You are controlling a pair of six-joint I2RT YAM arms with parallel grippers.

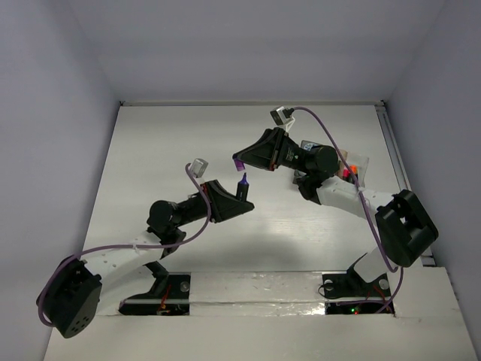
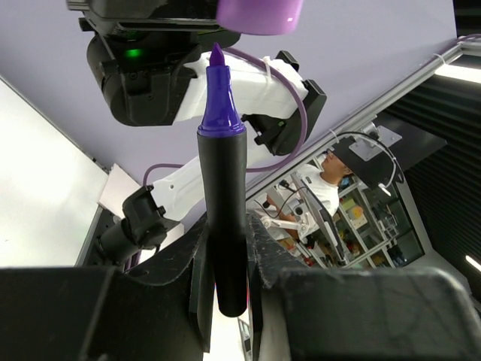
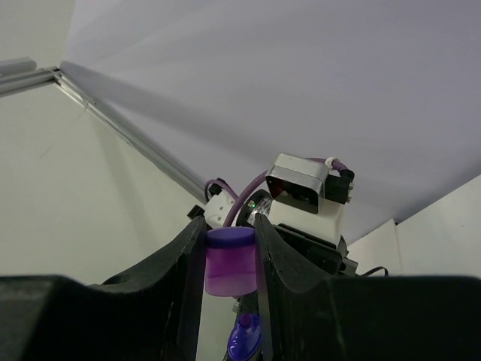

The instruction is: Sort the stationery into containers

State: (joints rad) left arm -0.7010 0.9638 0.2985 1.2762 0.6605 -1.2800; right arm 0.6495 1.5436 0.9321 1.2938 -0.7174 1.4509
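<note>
Marker (image 2: 225,218): short, black barrel, cap off, with a purple collar narrowing to a pointed purple tip. Left hand (image 2: 228,252) is closed tight on the lower barrel, one finger on each side, with most of the marker standing out past the fingertips. Purple cap (image 3: 229,263): small, squat and translucent, pinched between the two fingers of the right hand (image 3: 229,252), which is closed only as far as the cap's width allows. Both pieces are held in the air over the middle of the white tabletop (image 1: 173,150), neither resting on it. The cap sits just beyond the marker's tip, close but apart. Only the top view shows the layout. The two arms meet mid-table, and a clear box (image 1: 364,167) lies on the right side, partly hidden behind the right arm. Bits of orange and pink show inside it, too small to name. Only the left wrist view shows the barrel and tip up close, with the cap's upper part cut off at the top of the frame. Beyond them it shows a person in a white shirt (image 2: 327,184) among shelves. The right wrist view shows the grip on the cap plainly, with the purple tip just below it.
</note>
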